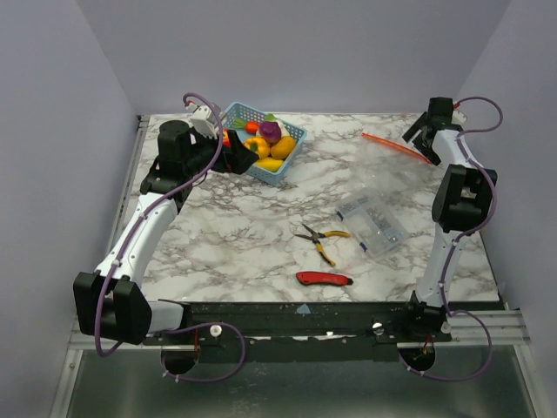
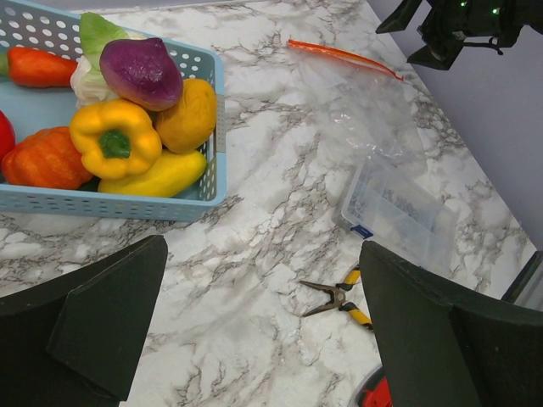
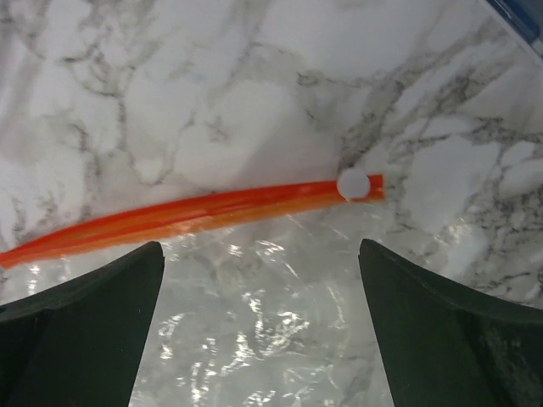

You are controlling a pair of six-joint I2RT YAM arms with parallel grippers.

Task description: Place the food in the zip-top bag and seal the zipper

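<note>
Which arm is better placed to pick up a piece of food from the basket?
Left. The left gripper, open, sits beside the blue basket holding the food; the right gripper is across the table over the zipper of the bag.

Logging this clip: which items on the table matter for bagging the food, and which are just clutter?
Job in hand:
toy food
zip-top bag
its red-orange zipper

Lying about:
pliers
red utility knife
clear packet
blue basket, merely holding the food
</note>
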